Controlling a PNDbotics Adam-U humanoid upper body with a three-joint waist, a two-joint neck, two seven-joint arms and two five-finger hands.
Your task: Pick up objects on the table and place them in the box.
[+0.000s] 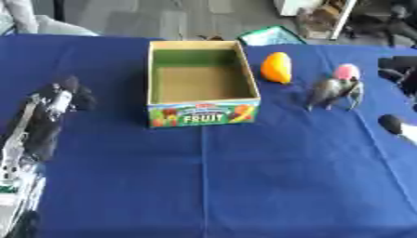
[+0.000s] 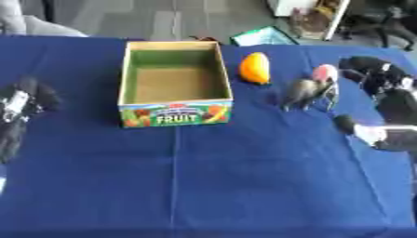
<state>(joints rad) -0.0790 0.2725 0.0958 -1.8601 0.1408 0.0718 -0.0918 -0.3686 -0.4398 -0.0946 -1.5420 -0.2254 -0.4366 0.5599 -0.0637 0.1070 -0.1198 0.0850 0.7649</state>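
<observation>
An open cardboard box (image 1: 204, 113) with FRUIT printed on its front stands at the middle of the blue table; nothing shows inside it. To its right lies an orange fruit (image 1: 277, 67). Further right is a small pink object (image 1: 347, 71). My right hand (image 1: 332, 93) reaches in from the right, well above the cloth. It does not touch the pink object. My left hand (image 1: 58, 98) hovers blurred at the left edge, well away from the box.
The blue tablecloth (image 1: 244, 176) covers the whole near half. Black and white parts of my right arm (image 2: 379, 135) hang over the right edge. Beyond the far edge lie a green-rimmed item (image 1: 273, 35) and floor clutter.
</observation>
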